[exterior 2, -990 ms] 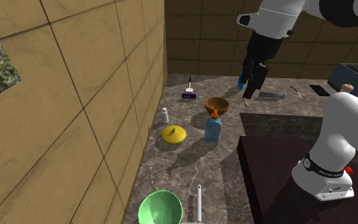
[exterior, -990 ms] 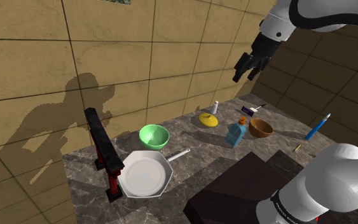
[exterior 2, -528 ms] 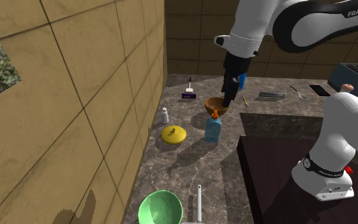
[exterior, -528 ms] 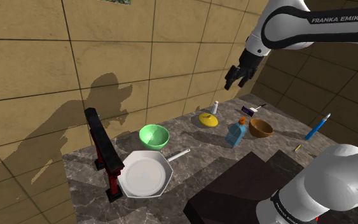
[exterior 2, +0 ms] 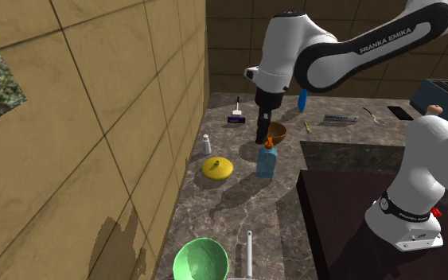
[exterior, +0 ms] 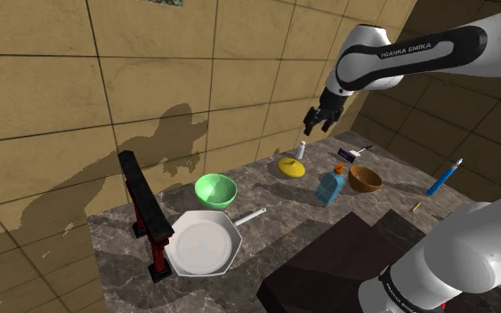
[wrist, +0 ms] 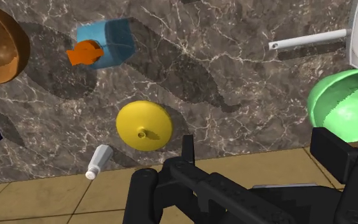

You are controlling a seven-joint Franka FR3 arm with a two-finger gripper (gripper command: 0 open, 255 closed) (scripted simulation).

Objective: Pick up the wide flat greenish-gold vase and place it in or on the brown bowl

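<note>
Stand: a dark box [exterior: 328,262] is seen nearest, at the shoulder view's lower right.
Pan: a white pan [exterior: 202,245] is laid on the dark marbled counter [exterior: 275,203], with its handle turned toward the shoulder view's right.
Green bowl: a green bowl [exterior: 214,189] is set just behind the pan, near the tan tiled wall [exterior: 150,80].
Yellow vase: the wide flat vase [exterior: 291,165] is drawn yellow. It is laid on the counter close to the wall, with a small white shaker [exterior: 301,149] just beside it.
Blue bottle: an orange-capped bottle [exterior: 330,186] is stood between the vase and the brown bowl.
Brown bowl: the bowl [exterior: 365,179] is set upright, apart from the vase.
Gripper: the gripper [exterior: 314,119] is held in the air above the vase and shaker. Its fingers are spread apart and are closed on nothing.
</note>
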